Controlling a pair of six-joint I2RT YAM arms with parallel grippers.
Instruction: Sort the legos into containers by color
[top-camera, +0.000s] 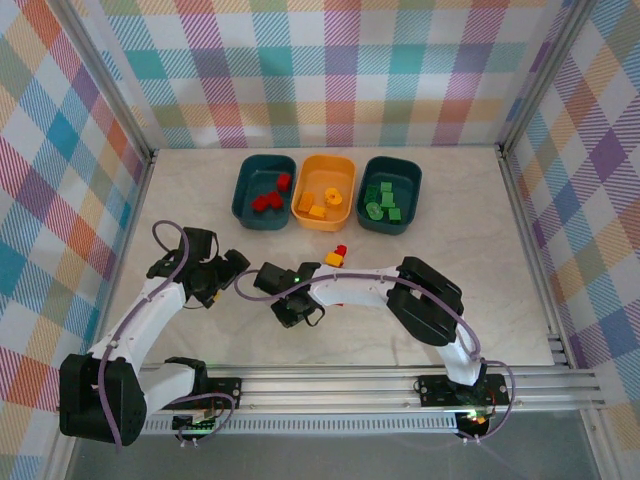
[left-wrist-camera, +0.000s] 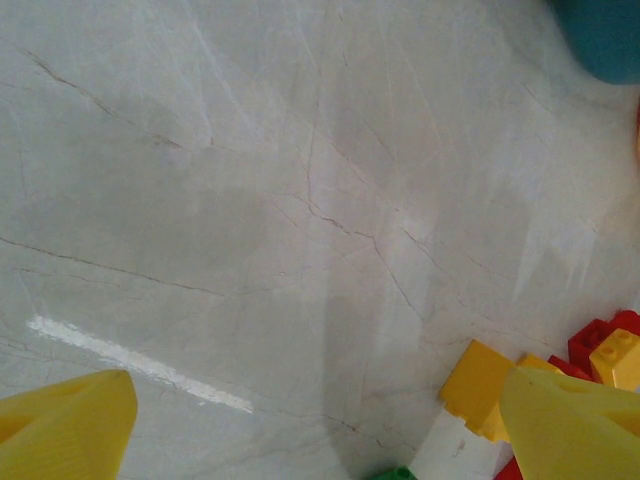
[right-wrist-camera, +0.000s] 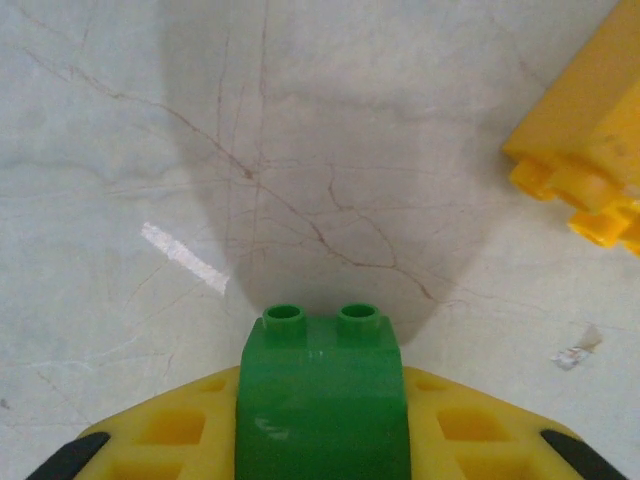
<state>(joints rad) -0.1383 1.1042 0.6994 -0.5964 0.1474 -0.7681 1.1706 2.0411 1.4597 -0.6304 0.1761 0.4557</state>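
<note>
Legos (top-camera: 267, 202) mostly lay in the tubs (top-camera: 417, 195), but the green brick (right-wrist-camera: 322, 400) pinched in the right gripper (right-wrist-camera: 322, 435) over the table (right-wrist-camera: 150, 150) could slip mid-carry if knocked; the left gripper (left-wrist-camera: 318, 425) gaped wide.

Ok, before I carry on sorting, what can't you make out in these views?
Top external: the right arm hides the table beneath it.
Top external: bricks in the orange tub are too small to count.
Left wrist: the brick pile is cut off by the edge and covered by a finger.
Right wrist: the yellow brick is cut off at the right edge, the green brick in the right end effector at the bottom edge.
</note>
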